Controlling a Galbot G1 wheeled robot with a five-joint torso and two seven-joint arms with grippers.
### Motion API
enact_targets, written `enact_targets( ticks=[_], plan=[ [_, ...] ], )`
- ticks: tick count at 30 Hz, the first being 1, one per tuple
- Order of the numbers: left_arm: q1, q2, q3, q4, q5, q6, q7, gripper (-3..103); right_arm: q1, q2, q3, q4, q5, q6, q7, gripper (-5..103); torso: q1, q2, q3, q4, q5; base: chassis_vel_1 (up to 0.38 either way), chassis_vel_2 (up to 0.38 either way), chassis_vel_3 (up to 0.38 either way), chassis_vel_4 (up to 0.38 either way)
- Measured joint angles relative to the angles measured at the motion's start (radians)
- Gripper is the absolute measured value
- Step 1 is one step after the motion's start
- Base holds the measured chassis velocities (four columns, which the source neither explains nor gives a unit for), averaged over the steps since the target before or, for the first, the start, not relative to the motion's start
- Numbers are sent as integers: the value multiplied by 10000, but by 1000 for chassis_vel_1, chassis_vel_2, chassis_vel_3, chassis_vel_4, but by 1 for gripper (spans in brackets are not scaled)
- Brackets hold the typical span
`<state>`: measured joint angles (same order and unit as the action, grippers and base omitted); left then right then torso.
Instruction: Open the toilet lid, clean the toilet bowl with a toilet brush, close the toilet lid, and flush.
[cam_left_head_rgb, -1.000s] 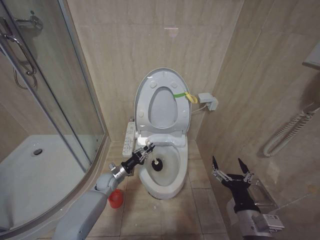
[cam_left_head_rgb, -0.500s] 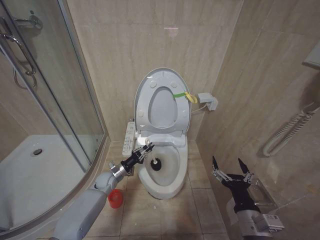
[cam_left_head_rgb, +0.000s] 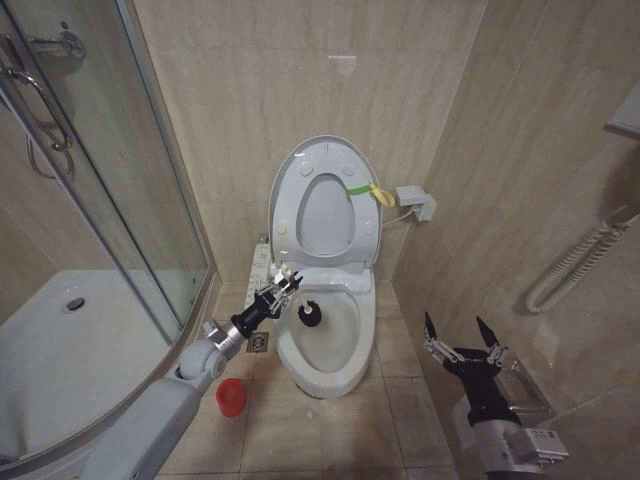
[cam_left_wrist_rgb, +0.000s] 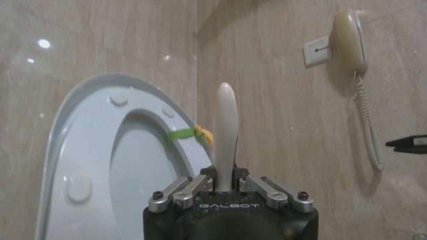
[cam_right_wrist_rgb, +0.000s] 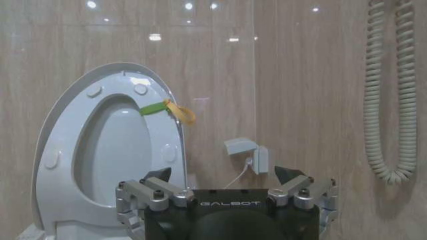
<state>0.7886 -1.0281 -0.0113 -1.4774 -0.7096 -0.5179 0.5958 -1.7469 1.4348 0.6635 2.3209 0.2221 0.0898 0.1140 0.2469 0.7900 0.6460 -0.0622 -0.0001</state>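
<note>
One white ceramic toilet bowl (cam_left_head_rgb: 335, 368) holds one dark-bristled toilet brush (cam_left_head_rgb: 306, 314), clamped by the left gripper (cam_left_head_rgb: 279, 288); right gripper (cam_left_head_rgb: 462, 336) spread apart.

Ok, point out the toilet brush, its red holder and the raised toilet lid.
toilet brush (cam_left_head_rgb: 307, 316), head view, on the dark bristle head inside the bowl.
red holder (cam_left_head_rgb: 230, 396), head view, on its round body on the floor.
toilet lid (cam_left_head_rgb: 290, 185), head view, on its upper left inner face.

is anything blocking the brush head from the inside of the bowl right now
Nothing visible does. The glossy white oval toilet lid stands raised, the white ceramic toilet bowl is open, and the left gripper holds the white-handled toilet brush with its dark head inside.
</note>
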Motion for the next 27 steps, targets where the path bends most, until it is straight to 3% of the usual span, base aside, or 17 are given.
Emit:
enact_targets(
  ticks=[6,8,11,18,22,27],
  plan=[
    [652,268,-554,-954,247,152,-563,16,0,0,0,0,0,0,0,100,0,0,0,2,0,0,0,0,0],
    [1321,419,-980,-1805,349,323,-1175,16,0,0,0,-1,-1,0,1,100,0,0,0,1,-1,0,0,0,0],
    [1998,509,-1415,-2582,490,432,-1601,16,0,-1,0,-1,0,0,-1,100,0,1,-1,2,0,0,0,0,0],
    [3709,487,-2526,-3871,1001,536,-2082,16,0,0,0,0,0,0,-1,100,-1,0,-1,2,-1,0,0,0,0],
    [4718,365,-3278,-4322,1288,532,-2268,16,1,-1,0,0,0,0,-1,100,-1,1,-1,4,0,0,0,0,0],
    [6012,-307,-4268,-4755,1929,423,-2560,16,0,0,0,0,0,0,-1,100,-1,1,-1,2,1,0,0,0,0]
  ],
)
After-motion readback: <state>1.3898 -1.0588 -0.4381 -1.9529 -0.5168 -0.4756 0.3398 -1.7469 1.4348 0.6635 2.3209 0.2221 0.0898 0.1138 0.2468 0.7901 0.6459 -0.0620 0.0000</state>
